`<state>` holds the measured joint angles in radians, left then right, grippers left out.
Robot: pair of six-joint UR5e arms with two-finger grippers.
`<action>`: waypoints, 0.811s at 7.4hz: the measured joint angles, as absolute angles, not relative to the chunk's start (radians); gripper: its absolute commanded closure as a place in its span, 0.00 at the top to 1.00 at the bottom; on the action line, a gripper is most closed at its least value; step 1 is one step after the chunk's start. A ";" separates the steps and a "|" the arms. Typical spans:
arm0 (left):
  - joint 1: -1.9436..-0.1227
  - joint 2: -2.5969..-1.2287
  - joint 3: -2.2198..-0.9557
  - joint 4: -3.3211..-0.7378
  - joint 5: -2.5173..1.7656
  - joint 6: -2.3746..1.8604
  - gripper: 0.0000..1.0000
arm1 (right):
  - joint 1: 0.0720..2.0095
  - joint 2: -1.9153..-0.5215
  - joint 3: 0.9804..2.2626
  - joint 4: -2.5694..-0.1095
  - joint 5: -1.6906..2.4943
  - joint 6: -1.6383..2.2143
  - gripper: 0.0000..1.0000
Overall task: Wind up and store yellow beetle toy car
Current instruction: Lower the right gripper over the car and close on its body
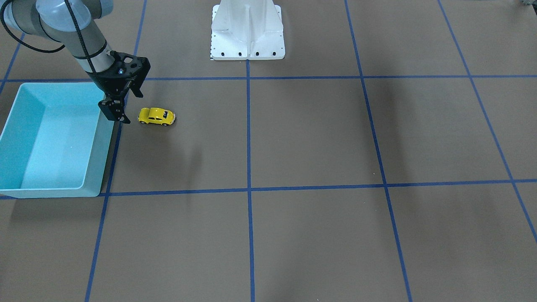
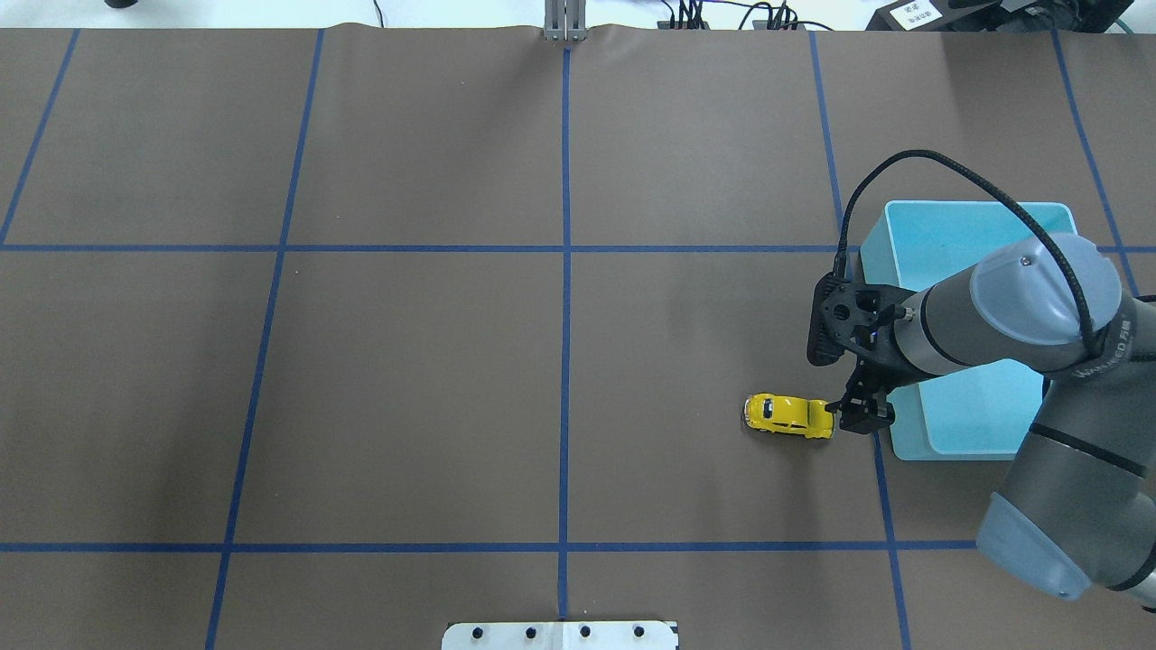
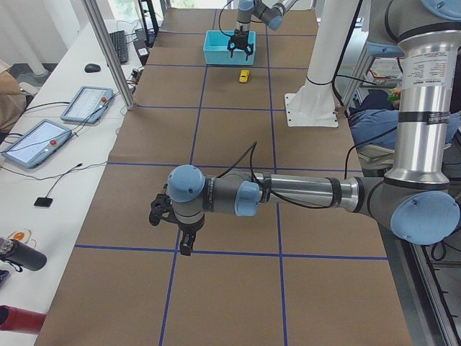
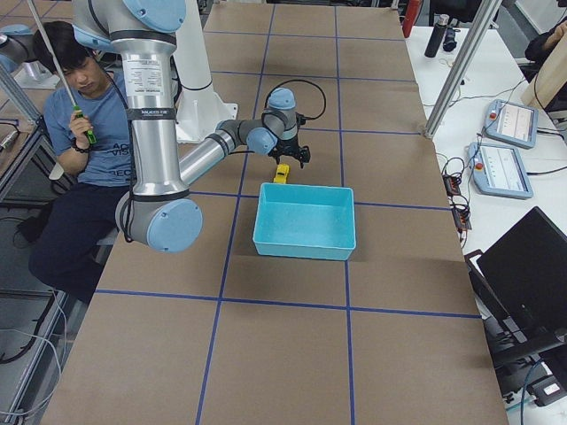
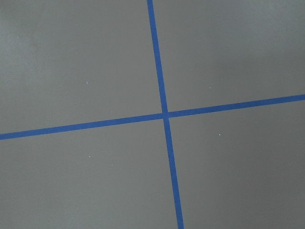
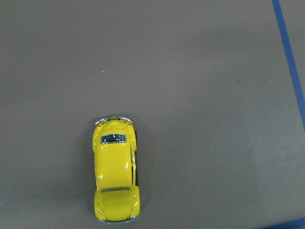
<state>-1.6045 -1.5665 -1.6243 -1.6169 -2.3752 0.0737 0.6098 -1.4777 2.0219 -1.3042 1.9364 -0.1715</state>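
Yellow car (image 1: 156,116) sits on its wheels, roof up, on the table (image 1: 314,134). It's on the robot's right side, near the turquoise bin (image 1: 97,163) but outside it and not touching. Its long axis runs along the table's length, one end toward the bin.

Right gripper (image 1: 114,112) hangs pointing down between the car and the bin's near wall, roughly over the blue tape line (image 1: 108,176) beside the bin. Its jaws look apart to us, with nothing between them. In the overhead view the fingertips seem to touch the car's end. The front view shows a small gap, so we read it as just beside, not touching. It's held well clear of the table. Right wrist view has the car low and left of centre, seen from above, brown paper around it, tape at the right edge.

Left gripper (image 3: 176,229) shows only in the left side view, on an arm stretched high above the table, well apart from car and bin. Its jaws are apart. Its wrist view shows only a tape crossing (image 5: 165,114) on brown paper.

White base (image 1: 247,35) stands at mid-table on the robot's edge. A person (image 4: 84,106) sits beside the table in the right side view.
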 measured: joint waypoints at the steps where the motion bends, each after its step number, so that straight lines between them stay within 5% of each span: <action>1: -1.606 -1.565 -1.623 -1.617 -2.375 0.074 1.00 | 0.584 -1.477 2.013 -1.286 1.933 -0.147 1.00; 6: -1.610 -1.560 -1.625 -1.614 -2.376 0.074 1.00 | 0.505 -1.454 1.927 -1.203 1.880 -0.123 1.00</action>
